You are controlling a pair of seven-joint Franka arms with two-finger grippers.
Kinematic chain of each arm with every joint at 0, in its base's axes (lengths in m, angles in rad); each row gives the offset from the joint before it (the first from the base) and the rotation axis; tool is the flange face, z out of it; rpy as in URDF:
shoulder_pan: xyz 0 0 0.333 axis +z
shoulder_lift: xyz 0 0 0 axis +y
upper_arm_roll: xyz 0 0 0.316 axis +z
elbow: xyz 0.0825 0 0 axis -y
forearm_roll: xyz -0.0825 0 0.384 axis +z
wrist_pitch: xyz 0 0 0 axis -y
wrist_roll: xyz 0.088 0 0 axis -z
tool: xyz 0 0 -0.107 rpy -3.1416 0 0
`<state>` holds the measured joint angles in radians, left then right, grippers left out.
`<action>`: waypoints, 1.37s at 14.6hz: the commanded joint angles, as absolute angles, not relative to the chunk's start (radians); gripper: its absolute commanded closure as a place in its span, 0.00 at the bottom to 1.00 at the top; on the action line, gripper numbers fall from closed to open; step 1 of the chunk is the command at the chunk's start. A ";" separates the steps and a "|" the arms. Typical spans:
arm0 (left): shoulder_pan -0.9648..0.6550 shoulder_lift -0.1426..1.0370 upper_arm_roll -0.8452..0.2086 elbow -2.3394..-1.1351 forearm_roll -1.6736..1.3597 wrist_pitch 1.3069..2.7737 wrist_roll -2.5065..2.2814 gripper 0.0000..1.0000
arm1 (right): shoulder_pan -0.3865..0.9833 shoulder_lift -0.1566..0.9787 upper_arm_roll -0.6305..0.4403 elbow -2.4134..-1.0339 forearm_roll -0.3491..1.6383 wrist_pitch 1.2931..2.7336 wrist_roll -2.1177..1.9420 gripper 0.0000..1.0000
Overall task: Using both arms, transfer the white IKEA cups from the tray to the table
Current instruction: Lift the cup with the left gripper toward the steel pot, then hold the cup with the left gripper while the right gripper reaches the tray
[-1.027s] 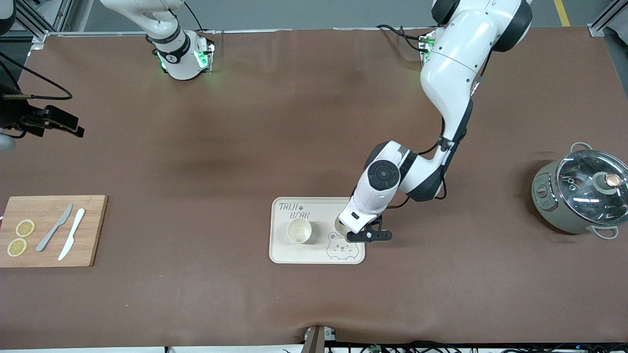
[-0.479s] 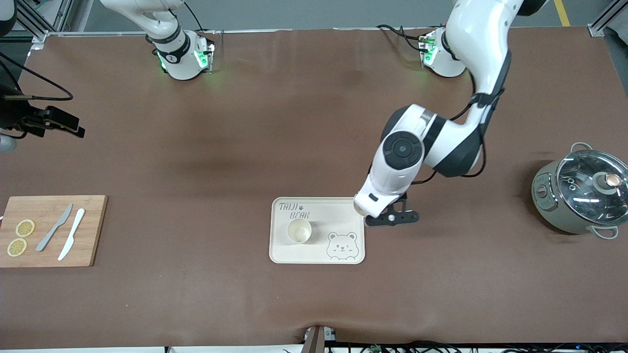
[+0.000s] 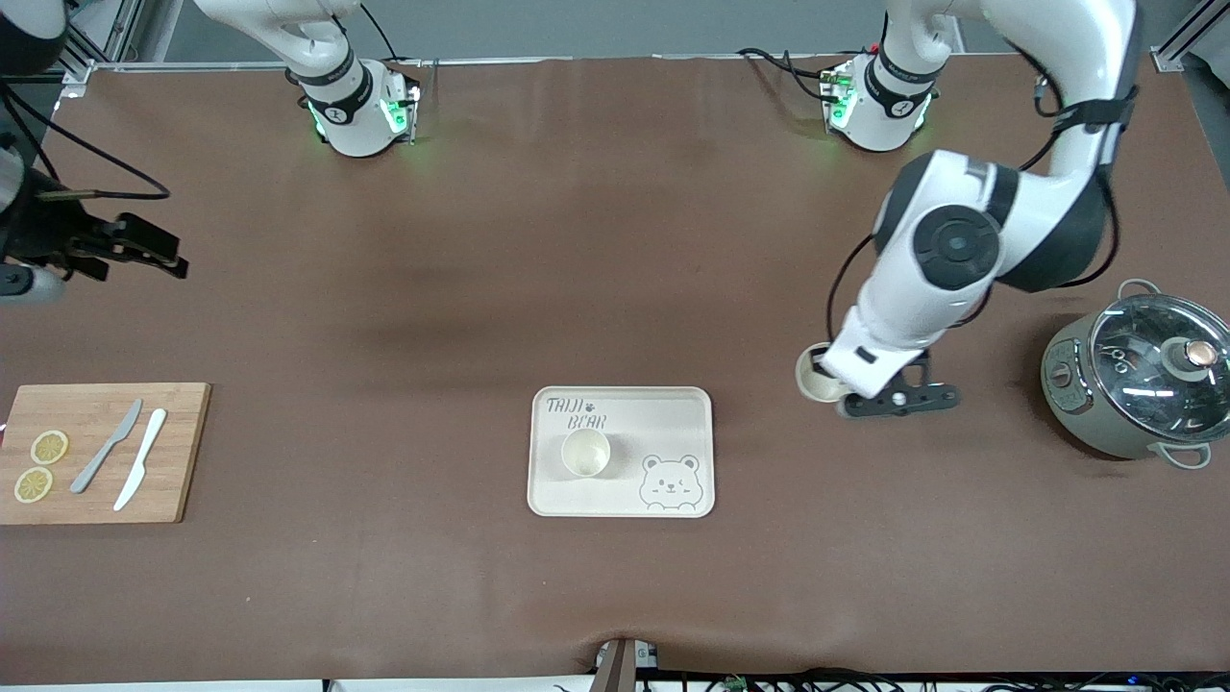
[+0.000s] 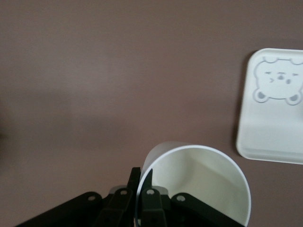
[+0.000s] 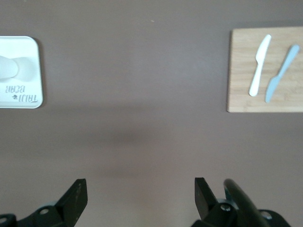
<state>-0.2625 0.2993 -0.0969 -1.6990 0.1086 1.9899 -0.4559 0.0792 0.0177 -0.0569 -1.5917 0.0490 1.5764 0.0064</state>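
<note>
One cup (image 3: pixel 815 383) is pinched by its rim in the left gripper (image 4: pixel 141 195) over bare worktop (image 3: pixel 615 240) between tray (image 3: pixel 706 404) and pot (image 3: pixel 1124 384); lowering and release are required next. The second cup (image 3: pixel 585 452) stands on the tray. The right gripper (image 5: pixel 137 201) moves over the worktop, fingers (image 5: pixel 75 198) spread.

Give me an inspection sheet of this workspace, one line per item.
Surface: table, brown sheet, faint creases.
Job's things: one cup stands on the tray; the other cup is held over bare table, off the tray toward the left arm's end.
Clutter: cutting board with two knives and lemon slices; lidded pot.
Grippers: left gripper shut on the cup's rim; right gripper open, moving over bare table at the right arm's end.
Cables: black cable at the left arm's base.
Surroundings: grey floor with a yellow line, metal frame parts.
</note>
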 commanded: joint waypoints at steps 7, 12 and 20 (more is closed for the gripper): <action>-0.017 -0.021 -0.106 -2.156 -0.023 2.183 -0.051 1.00 | 0.354 0.168 -0.061 -1.513 0.040 1.695 0.487 0.00; 0.020 -0.090 -0.106 -2.351 -0.031 2.325 0.060 1.00 | 0.413 0.267 -0.060 -1.502 0.057 1.877 0.604 0.00; 0.023 -0.090 -0.106 -2.486 -0.037 2.476 0.137 1.00 | 0.528 0.483 -0.064 -1.352 0.094 2.029 0.830 0.00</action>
